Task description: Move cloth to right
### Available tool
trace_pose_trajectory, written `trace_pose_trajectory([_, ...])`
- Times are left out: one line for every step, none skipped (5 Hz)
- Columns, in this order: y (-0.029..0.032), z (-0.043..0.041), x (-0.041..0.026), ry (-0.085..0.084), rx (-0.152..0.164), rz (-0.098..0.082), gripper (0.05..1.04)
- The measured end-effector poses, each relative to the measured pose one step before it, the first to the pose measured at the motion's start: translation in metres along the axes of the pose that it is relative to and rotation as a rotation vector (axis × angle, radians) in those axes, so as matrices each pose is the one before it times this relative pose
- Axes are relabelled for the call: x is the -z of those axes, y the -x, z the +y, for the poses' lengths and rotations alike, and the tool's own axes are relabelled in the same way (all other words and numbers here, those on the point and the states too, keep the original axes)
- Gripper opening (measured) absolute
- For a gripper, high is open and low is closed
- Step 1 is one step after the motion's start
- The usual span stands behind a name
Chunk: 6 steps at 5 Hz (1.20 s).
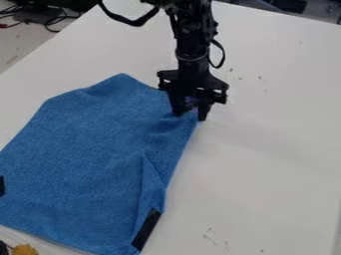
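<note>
Camera view had the gripper w/ fingers closed on the blue cloth's upper R edge, most fabric L of them; too shallow a pinch there prob. risked a slip, & drag on the far side, bunching.

Camera view: from fixed place above white table, looking down at slant. Camera faces toward side where black arm enters, at top edge. Distance is rather near: blue cloth is cut by left border, yet whole gripper fits inside. Beyond table's far edge, upper left corner takes in cables. Table edges run obliquely across view.
</note>
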<state>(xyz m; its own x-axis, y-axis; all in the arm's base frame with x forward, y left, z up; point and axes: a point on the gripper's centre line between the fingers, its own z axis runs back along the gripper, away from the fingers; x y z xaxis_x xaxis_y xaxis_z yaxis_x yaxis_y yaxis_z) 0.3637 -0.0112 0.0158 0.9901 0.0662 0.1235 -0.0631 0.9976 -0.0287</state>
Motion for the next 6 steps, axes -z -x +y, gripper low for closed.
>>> trace_pose_trajectory([-0.00627,0.00584,-0.00140,0.0004,0.0137,-0.0019,0.989])
trace_pose_trajectory([-0.00185,0.00094,0.00312,0.0069,0.0127,0.0108,1.002])
trace_pose_trajectory([-0.00179,0.00422,-0.00186,0.0000,-0.0022,0.0027,1.000])
trace_pose_trajectory([-0.00113,0.00567,-0.00300,-0.0125,-0.0065,0.0058,1.001])
trace_pose_trajectory([-0.00254,0.00233,-0.00242,-0.0084,0.0010,-0.0001,1.001])
trace_pose_trajectory([-0.00214,0.00522,0.00395,0.0265,0.0000,-0.0026,0.993])
